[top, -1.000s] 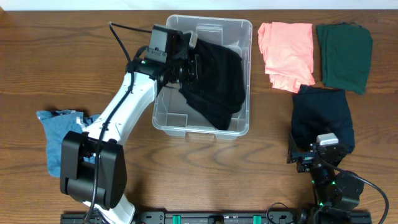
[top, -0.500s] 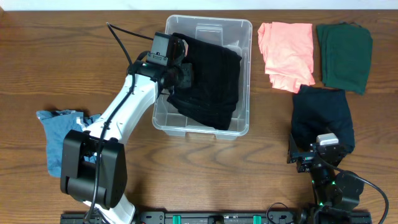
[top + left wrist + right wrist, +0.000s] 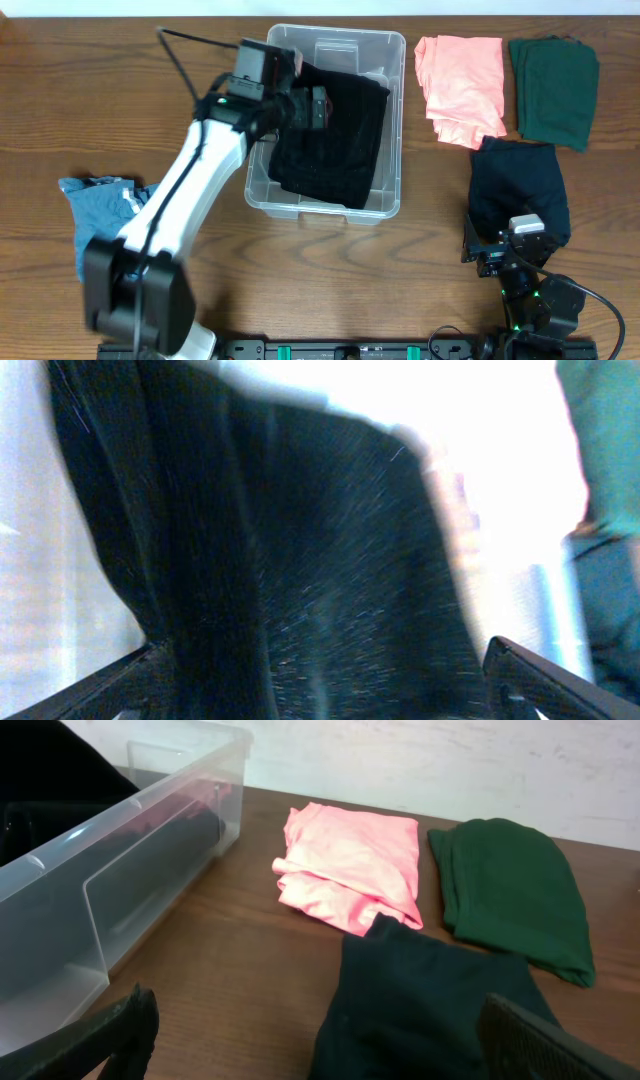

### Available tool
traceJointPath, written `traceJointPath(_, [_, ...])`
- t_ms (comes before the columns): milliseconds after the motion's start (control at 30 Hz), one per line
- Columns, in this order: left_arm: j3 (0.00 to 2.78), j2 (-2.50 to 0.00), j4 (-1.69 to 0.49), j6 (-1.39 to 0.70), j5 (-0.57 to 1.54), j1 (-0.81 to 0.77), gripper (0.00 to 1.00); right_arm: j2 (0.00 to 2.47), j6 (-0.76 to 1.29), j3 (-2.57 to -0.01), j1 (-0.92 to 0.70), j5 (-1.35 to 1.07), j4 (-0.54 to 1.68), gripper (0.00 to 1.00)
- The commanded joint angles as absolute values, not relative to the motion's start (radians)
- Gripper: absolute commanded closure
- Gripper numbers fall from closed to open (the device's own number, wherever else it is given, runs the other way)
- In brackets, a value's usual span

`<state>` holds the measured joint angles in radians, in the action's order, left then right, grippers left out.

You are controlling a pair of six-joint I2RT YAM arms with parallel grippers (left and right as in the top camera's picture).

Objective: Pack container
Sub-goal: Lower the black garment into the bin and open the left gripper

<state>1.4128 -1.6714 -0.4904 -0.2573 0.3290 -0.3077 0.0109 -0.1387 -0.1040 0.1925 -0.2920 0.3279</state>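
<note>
The clear plastic container (image 3: 345, 45) stands at the table's middle back; a black garment (image 3: 335, 140) lies spread inside it, its upper right corner near the right wall. My left gripper (image 3: 318, 107) hovers over the container's upper left part, open, with the cloth lying loose below. In the left wrist view the black garment (image 3: 330, 560) fills the middle of the frame, and the left gripper (image 3: 320, 700) shows its jaws wide apart at the bottom corners. My right gripper (image 3: 495, 248) rests open at the front right, beside a navy garment (image 3: 520, 185).
A pink garment (image 3: 460, 85) and a dark green one (image 3: 553, 90) lie folded right of the container. A crumpled blue garment (image 3: 100, 215) lies at the left, by my left arm's base. The right wrist view shows the container's wall (image 3: 150, 850) and the navy garment (image 3: 430, 1000).
My left gripper has opened and let go of the black garment, which has settled lower into the container. The left arm has shifted slightly up and left. The right arm is still.
</note>
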Motion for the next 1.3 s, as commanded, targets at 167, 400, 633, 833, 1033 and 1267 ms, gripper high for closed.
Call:
traceJointPath(167, [1.457, -1.501, -0.497, -0.242, 0.245, -0.302, 0.02, 0.006, -0.128, -0.102, 0.195, -0.295, 0.329, 0.01])
traceJointPath(400, [1.448, -1.594, -0.533, -0.235, 0.234, -0.319, 0.2, 0.006, -0.128, -0.102, 0.195, -0.295, 0.329, 0.01])
traceJointPath(633, [1.448, -1.774, -0.506, -0.202, 0.199, -0.37, 0.61, 0.006, -0.128, -0.102, 0.195, -0.295, 0.329, 0.01])
traceJointPath(833, [1.448, -1.891, -0.495, -0.202, -0.068, -0.414, 0.66, 0.006, -0.128, -0.102, 0.195, -0.295, 0.329, 0.01])
traceJointPath(1033, [1.448, -1.991, -0.492, -0.203, -0.22, -0.438, 0.66, 0.006, -0.128, -0.102, 0.195, -0.295, 0.329, 0.01])
traceJointPath(1267, [1.448, -2.072, -0.512, -0.208, -0.201, -0.438, 0.66, 0.006, -0.128, -0.102, 0.195, -0.295, 0.329, 0.01])
